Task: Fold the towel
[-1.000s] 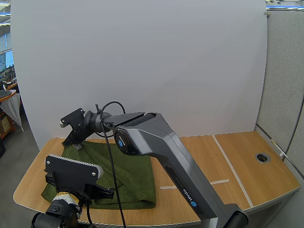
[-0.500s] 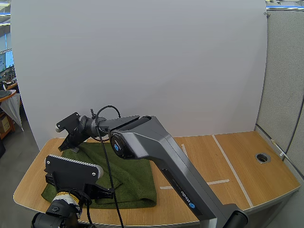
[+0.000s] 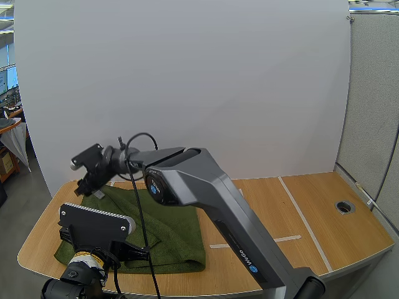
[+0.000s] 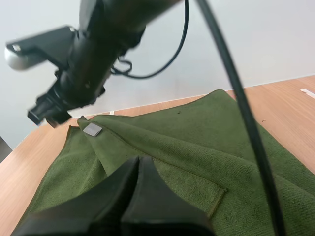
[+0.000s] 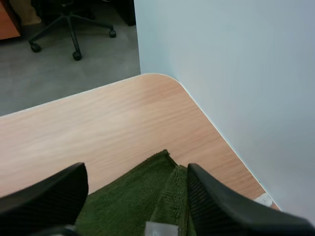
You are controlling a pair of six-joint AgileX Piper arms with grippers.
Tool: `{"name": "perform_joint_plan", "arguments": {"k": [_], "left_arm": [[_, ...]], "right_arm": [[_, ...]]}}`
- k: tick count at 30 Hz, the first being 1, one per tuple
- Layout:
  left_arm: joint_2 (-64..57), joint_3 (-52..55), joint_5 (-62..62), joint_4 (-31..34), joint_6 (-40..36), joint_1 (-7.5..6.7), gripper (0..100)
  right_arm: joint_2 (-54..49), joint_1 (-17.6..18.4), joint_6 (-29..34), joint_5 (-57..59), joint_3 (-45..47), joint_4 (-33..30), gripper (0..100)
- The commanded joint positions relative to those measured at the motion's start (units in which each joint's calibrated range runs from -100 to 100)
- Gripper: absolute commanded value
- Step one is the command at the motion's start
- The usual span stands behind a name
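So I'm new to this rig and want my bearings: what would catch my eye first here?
First, the dark green towel, lying folded on the left side of the wooden table. Next, the right gripper, open just above the towel's far corner, and the left gripper, shut and low over the towel's near part.

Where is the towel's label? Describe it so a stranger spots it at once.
On the wooden table lies a folded dark green towel. Go to its far left corner, close by the right gripper, whose jaws stand open. There the label is a small grey square, the only pale patch on the cloth.
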Motion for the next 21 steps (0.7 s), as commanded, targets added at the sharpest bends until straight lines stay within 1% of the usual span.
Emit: {"name": "perform_joint_plan", "arguments": {"k": [1, 4, 7, 8, 9, 10, 11, 13, 15, 18, 21], "left_arm": [[-0.2, 0.1, -0.5, 0.1, -0.3, -0.16, 0], [-0.2, 0.1, -0.5, 0.1, -0.3, -0.16, 0], [-0.2, 0.1, -0.5, 0.1, -0.3, -0.16, 0], [-0.2, 0.1, -0.5, 0.1, -0.3, -0.16, 0], [-0.2, 0.1, -0.5, 0.1, -0.3, -0.16, 0], [-0.2, 0.1, -0.5, 0.1, -0.3, -0.16, 0], [-0.2, 0.1, -0.5, 0.1, -0.3, -0.16, 0], [-0.2, 0.1, -0.5, 0.1, -0.3, -0.16, 0], [-0.2, 0.1, -0.5, 0.1, -0.3, -0.16, 0], [-0.2, 0.1, -0.5, 0.1, -0.3, -0.16, 0], [-0.2, 0.1, -0.5, 0.1, -0.3, -0.16, 0]], "right_arm": [[-9.1, -1.3, 2.8, 17.4, -0.4, -3.1, 96], [-12.2, -2.0, 2.8, 25.8, -0.4, -3.3, 96], [-14.9, -2.1, 5.1, 34.6, -0.4, -7.1, 95], [-15.4, -2.1, 6.1, 36.9, -0.4, -8.5, 94], [-16.5, -2.1, 7.0, 40.2, -0.4, -10.4, 91], [-17.2, -2.1, 7.5, 42.4, -0.4, -10.9, 87], [-17.8, -2.2, 7.6, 44.6, -0.4, -11.3, 82], [-20.1, -2.2, 7.6, 50.6, 0.1, -11.8, 63], [-22.4, -2.2, 7.6, 56.0, 0.3, -11.8, 48], [-26.5, -2.2, 7.6, 60.3, 1.7, -12.2, 31], [-31.2, -2.2, 8.3, 61.4, 5.3, -13.6, 8]]}}
